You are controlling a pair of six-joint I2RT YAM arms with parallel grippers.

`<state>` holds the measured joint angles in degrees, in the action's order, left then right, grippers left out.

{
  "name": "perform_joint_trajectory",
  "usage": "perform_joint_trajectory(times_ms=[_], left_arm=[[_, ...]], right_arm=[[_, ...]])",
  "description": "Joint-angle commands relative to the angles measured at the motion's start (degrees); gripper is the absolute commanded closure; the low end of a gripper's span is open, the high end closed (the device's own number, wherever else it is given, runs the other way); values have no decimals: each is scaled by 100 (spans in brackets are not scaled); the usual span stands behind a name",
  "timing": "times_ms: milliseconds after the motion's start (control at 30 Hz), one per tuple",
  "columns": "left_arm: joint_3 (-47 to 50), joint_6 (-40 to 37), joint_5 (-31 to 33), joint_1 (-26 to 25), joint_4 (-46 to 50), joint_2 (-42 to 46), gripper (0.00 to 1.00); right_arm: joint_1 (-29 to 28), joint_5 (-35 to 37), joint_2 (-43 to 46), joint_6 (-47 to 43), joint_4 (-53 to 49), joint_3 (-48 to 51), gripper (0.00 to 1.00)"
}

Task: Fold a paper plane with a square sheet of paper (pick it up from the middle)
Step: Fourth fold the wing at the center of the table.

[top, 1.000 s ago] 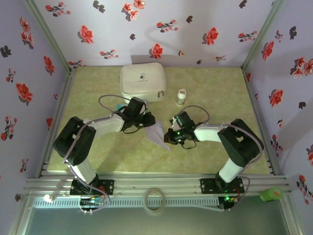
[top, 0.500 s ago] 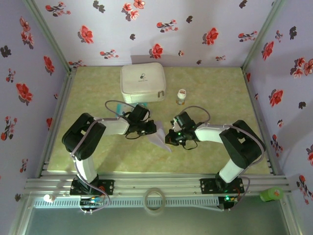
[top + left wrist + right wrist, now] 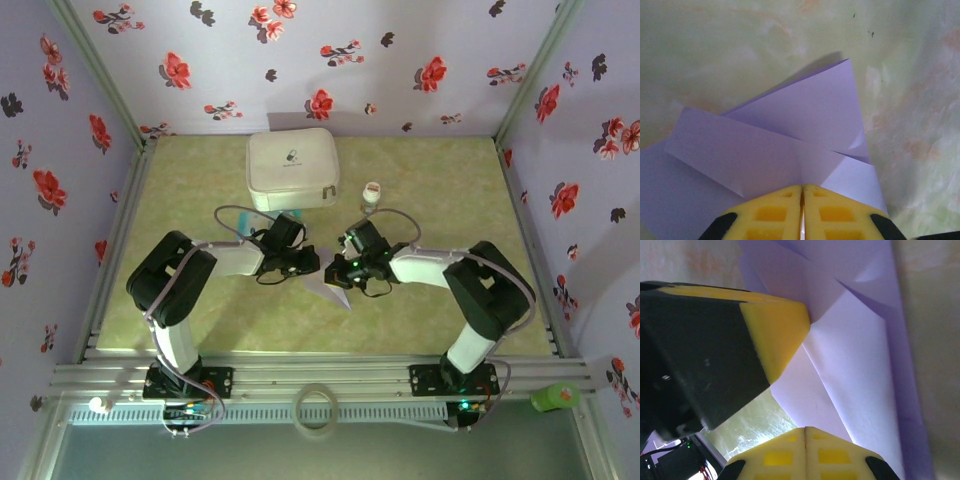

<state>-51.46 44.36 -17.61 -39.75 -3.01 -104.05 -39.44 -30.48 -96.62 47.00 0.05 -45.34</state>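
The left gripper [image 3: 303, 265] lies low over the mottled green tabletop [image 3: 200, 180], its yellow fingers [image 3: 775, 212] slightly open with a small gap, tips at the edge of the thin lavender paper sheet [image 3: 331, 291]; whether they pinch a layer I cannot tell; the sheet, folded into overlapping triangular flaps, lies near the table's middle, between the two grippers; the right gripper [image 3: 345, 272] meets it from the right, jaws closed tight, fingertips over the paper just beside the left finger; a white zipped fabric case [image 3: 292, 168] sits behind, well apart.
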Motion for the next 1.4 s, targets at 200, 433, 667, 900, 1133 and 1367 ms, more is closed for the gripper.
perform_joint_trajectory(times_ms=[200, 433, 667, 900, 1133, 1367], left_arm=[[108, -173, 205, 19, 248, -133, 90], [150, -164, 229, 45, 248, -137, 90], [163, -107, 269, 83, 252, -183, 91], [198, -61, 345, 95, 301, -207, 92], [211, 19, 346, 98, 247, -194, 92], [198, 14, 337, 98, 243, -155, 92]], right_arm=[[-51, 125, -488, -42, -32, -157, 96], [7, -149, -414, 369, 900, 751, 94], [7, -178, 21, 383, 988, 1231, 92], [7, -43, 541, 81, 362, 1559, 91], [42, -18, 1076, -10, 185, 2205, 93], [94, 8, 1884, -7, -258, 2288, 93]])
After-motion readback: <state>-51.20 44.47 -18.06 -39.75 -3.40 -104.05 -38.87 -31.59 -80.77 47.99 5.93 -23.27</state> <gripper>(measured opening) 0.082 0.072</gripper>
